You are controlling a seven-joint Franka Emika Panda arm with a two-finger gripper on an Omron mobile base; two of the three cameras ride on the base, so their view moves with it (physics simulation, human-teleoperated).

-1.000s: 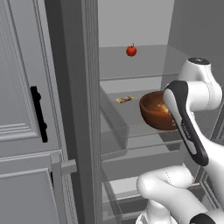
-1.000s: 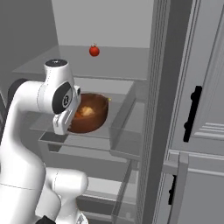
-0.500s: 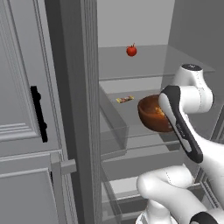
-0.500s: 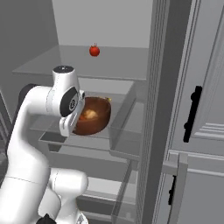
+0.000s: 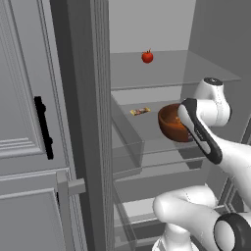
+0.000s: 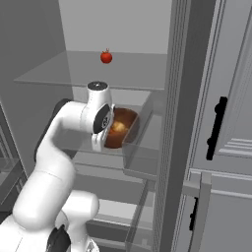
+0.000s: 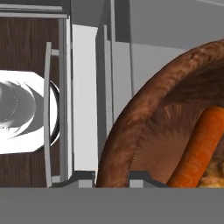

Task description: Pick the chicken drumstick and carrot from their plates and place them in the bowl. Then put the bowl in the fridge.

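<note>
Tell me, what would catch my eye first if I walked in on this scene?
Probably the white robot arm reaching into the open fridge, its gripper clamped on the rim of a reddish-brown bowl above a glass shelf. Inside the bowl lies an orange carrot beside a golden piece of chicken. A small red fruit sits alone on the shelf above.

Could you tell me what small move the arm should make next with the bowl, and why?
Probably lower the glossy reddish-brown bowl onto the clear glass fridge shelf. The jaws are shut on its rim, and the orange carrot lies inside, with the bowl already within the fridge.
</note>
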